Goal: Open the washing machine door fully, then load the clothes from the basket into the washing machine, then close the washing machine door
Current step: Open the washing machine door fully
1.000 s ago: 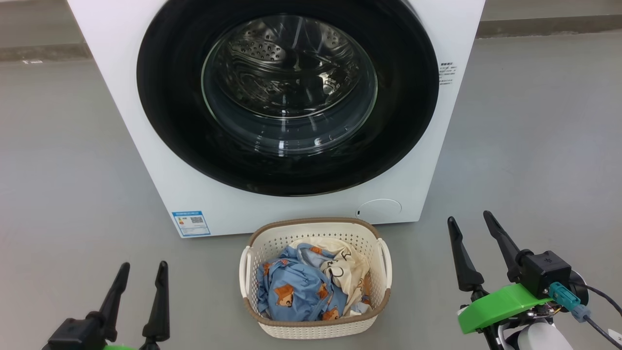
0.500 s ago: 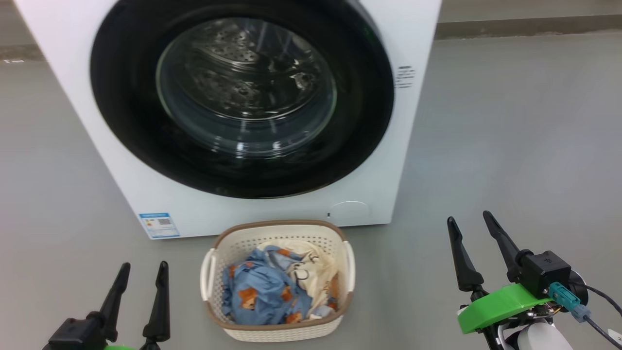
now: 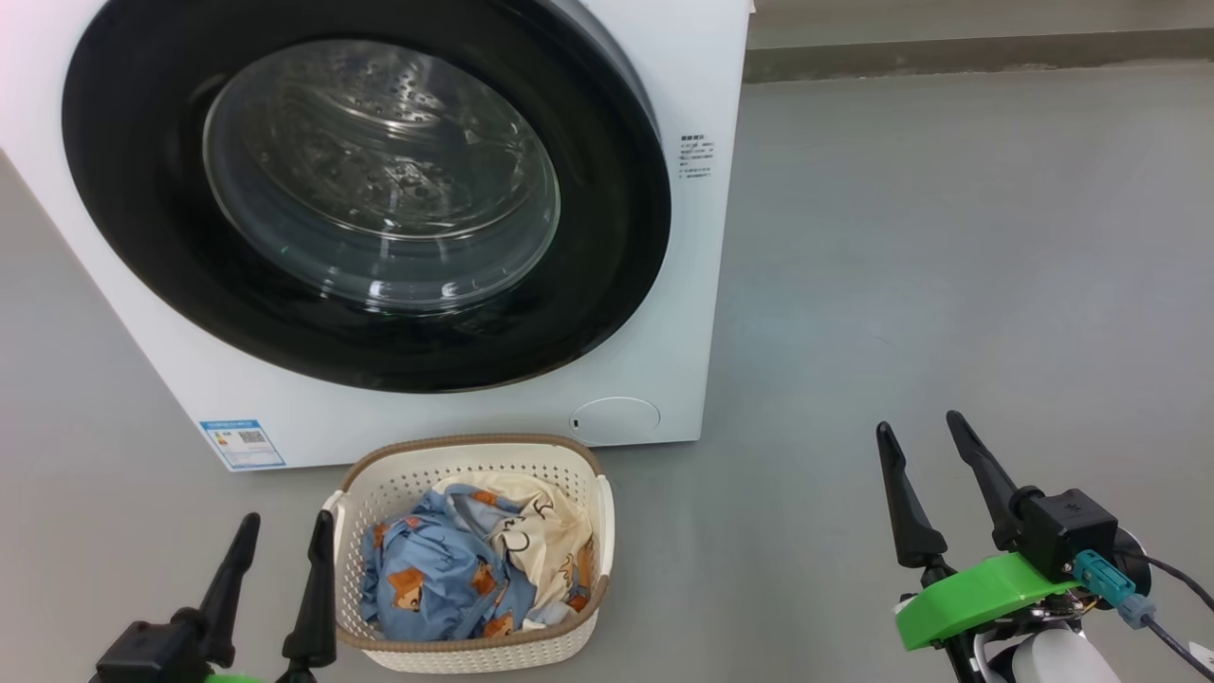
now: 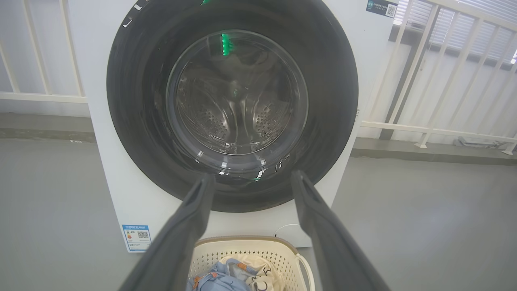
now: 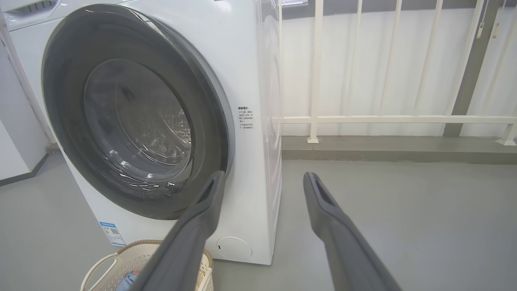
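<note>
Black glossy washing machine door looks shut against washing machine, at 10 o'clock in head view; opening step not yet done. Basket at 7 o'clock on floor before door, clothes heaped inside, probably placed for short transfer. Left gripper just beside basket, right gripper at 4 o'clock: both spread wide, empty, free for door.

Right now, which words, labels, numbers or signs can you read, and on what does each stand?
No text is readable.
Blue label with a QR code, low on the washing machine front: print too small.
Small dark print block, right of the washing machine door: too small.
Dark sticker with a QR code, top corner of the front: blurred.
</note>
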